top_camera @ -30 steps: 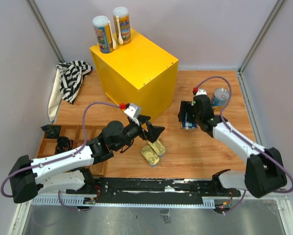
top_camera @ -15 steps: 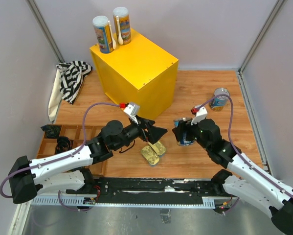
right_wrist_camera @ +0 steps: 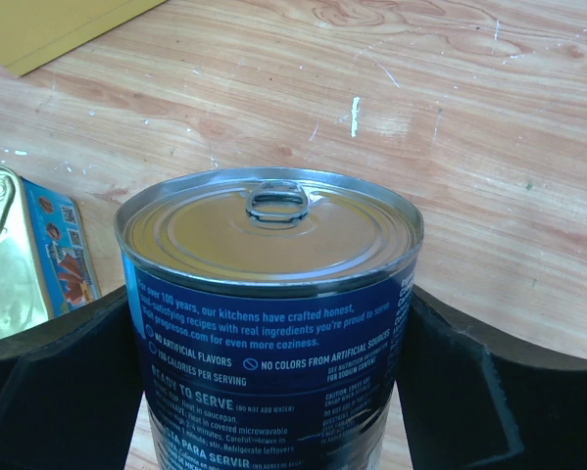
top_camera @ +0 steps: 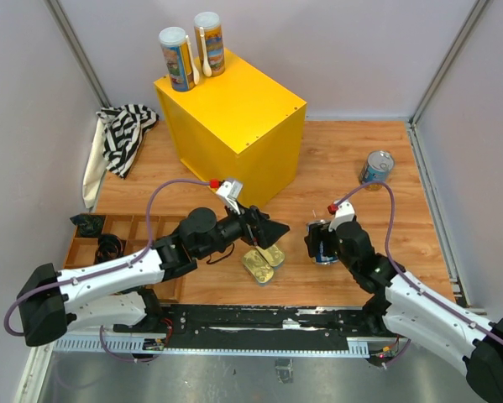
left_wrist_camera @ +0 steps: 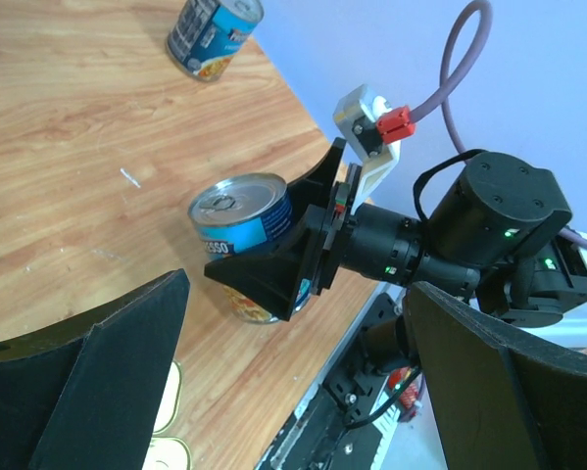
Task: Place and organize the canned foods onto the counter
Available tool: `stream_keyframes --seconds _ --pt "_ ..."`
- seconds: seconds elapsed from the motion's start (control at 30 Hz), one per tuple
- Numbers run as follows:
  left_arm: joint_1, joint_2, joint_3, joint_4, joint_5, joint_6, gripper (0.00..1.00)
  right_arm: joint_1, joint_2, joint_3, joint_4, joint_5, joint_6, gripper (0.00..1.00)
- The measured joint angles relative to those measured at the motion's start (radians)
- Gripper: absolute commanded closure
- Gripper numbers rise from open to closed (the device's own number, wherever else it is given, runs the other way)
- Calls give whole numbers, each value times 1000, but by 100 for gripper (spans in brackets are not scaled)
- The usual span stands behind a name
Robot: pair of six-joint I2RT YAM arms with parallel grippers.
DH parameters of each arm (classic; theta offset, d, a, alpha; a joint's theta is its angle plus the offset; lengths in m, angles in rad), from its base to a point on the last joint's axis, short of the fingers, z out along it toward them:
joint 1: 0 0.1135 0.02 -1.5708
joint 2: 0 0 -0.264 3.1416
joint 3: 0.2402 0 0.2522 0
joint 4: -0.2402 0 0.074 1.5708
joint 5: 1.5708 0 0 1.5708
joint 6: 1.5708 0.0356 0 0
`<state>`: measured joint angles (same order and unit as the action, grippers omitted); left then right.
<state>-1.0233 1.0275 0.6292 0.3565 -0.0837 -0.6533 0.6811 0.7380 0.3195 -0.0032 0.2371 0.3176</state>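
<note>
Gripping blue soup can (right_wrist_camera: 273, 323): right gripper (top_camera: 322, 243) jaws; left gripper (top_camera: 272, 227) jaws wide, empty; two tall cans (top_camera: 175, 59) on yellow desk (top_camera: 234, 109); four pending.

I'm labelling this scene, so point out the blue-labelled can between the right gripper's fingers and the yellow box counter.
blue-labelled silver-topped can (right_wrist_camera: 215, 235): right wrist view, on its lid.
yellow box-shaped counter (top_camera: 234, 105): top view, on its flat top.

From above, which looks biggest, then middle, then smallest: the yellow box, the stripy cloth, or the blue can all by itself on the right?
1. Yellow box
2. Stripy cloth
3. Blue can

The box top is nearer the camera, but it is plainly biggest anyway.
</note>
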Motion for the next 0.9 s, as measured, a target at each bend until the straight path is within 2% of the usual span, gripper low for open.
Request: stream_keyframes --seconds 0.13,0.23,0.53,0.9 --pt "0 47 5 -5 14 -8 1 1 0 -32 42 21 0 37" --pt "0 72 7 -5 20 -11 1 1 10 -39 59 30 0 33" --pt "0 103 7 13 26 -29 1 1 44 -39 82 36 -5 30" --pt "0 107 6 40 26 -37 1 1 44 -39 87 35 -14 19"
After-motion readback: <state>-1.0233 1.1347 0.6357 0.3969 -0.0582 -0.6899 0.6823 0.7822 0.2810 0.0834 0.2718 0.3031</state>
